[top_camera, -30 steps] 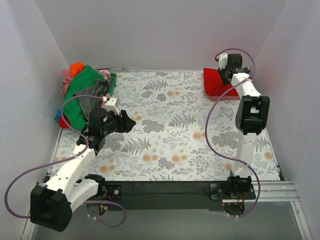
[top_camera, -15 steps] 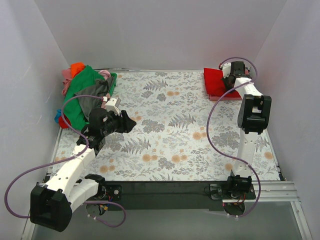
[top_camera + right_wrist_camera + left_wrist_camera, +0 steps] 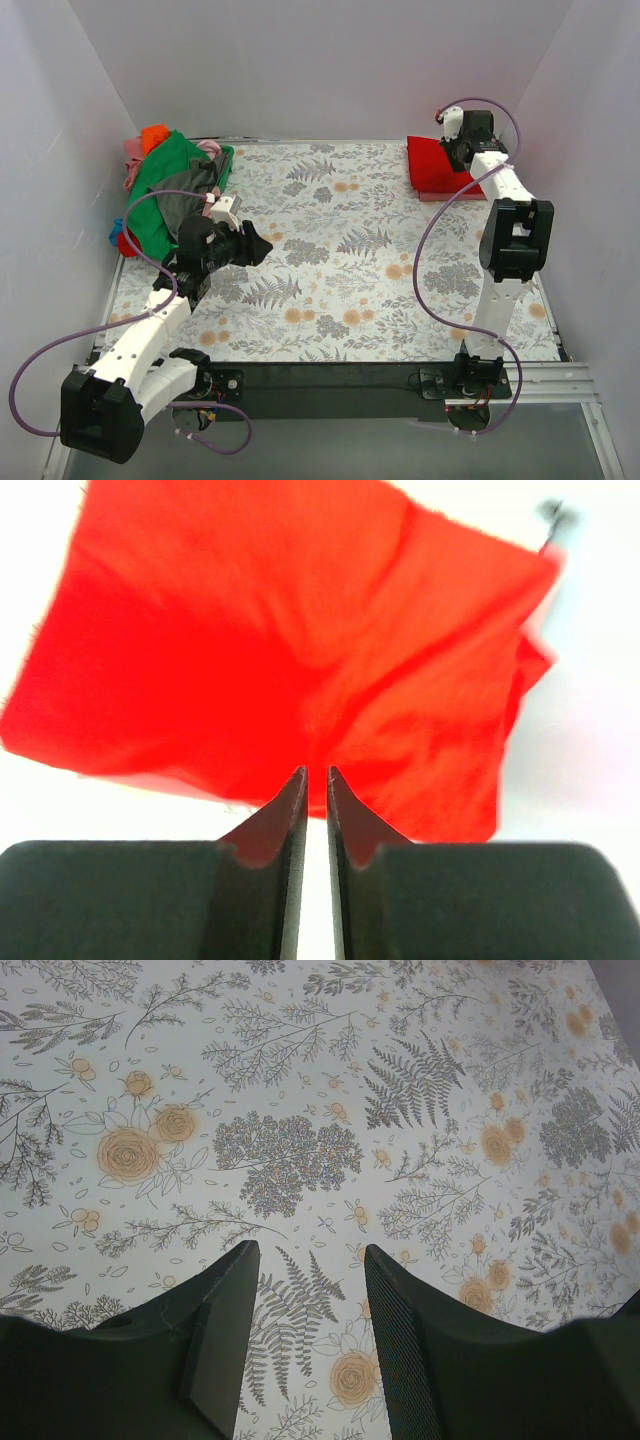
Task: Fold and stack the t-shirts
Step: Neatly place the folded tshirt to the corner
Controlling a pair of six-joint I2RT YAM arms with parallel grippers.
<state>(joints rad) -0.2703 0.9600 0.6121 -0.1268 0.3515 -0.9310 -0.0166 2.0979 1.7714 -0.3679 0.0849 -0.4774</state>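
**One folded stack at the far right, a heap left to fold at the far left**

From above you see the flower-printed worktop (image 3: pixel 340 290) with the shirts in two places, well apart. At the far right corner lies a bright red t-shirt (image 3: pixel 436 163), folded to a neat block. A thin rose-red edge (image 3: pixel 440 196) shows beneath it, which I judge to be a second folded shirt. That is the finished part, and it looks like a small share of the work.

At the far left corner sits the heap of t-shirts (image 3: pixel 172 190), loose and unfolded. A green shirt (image 3: pixel 160 178) lies on top, with a grey shirt (image 3: pixel 192 196) across it, and orange cloth (image 3: pixel 155 135) and pink cloth (image 3: pixel 134 154) behind. All of these have yet to be spread, folded and carried across.

Your right hand (image 3: pixel 315 775) hovers over the red block, its fingers drawn almost together with only a slim slit between them. I see no cloth in the slit. Your left hand (image 3: pixel 308 1260) hangs over bare worktop near the heap, its fingers about half open and holding nothing.

Hard to make out:
- The heap hides how many shirts it holds.
- The right wrist view is blurred and overexposed, so folds and edges wash out.
- You cannot tell whether the right fingertips touch the red cloth.
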